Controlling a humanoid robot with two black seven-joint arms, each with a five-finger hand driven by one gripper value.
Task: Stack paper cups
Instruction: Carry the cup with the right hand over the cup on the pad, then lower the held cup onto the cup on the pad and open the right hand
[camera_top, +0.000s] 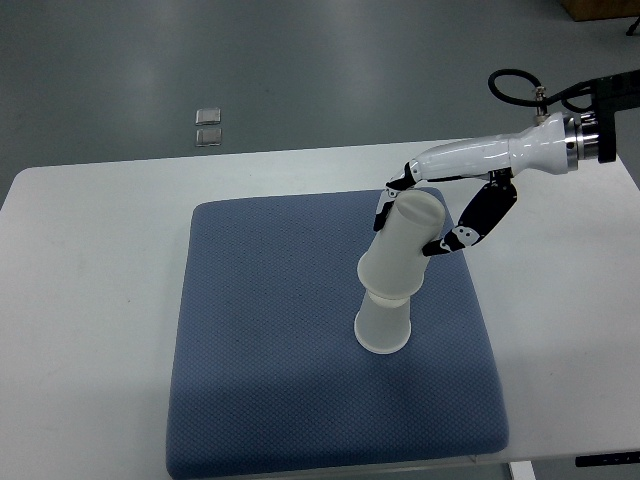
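Note:
Of two white paper cups, only the lower one stands mouth-down on the blue mat. The lower cup rests on the mat right of centre. The upper cup is held over the lower one, tilted toward the upper right. My right hand comes in from the right edge; its fingers and thumb close around the upper cup's top end. The left arm does not show.
The mat lies on a white table. Two small clear squares lie on the grey floor beyond the table's far edge. A black cable loops at my right wrist.

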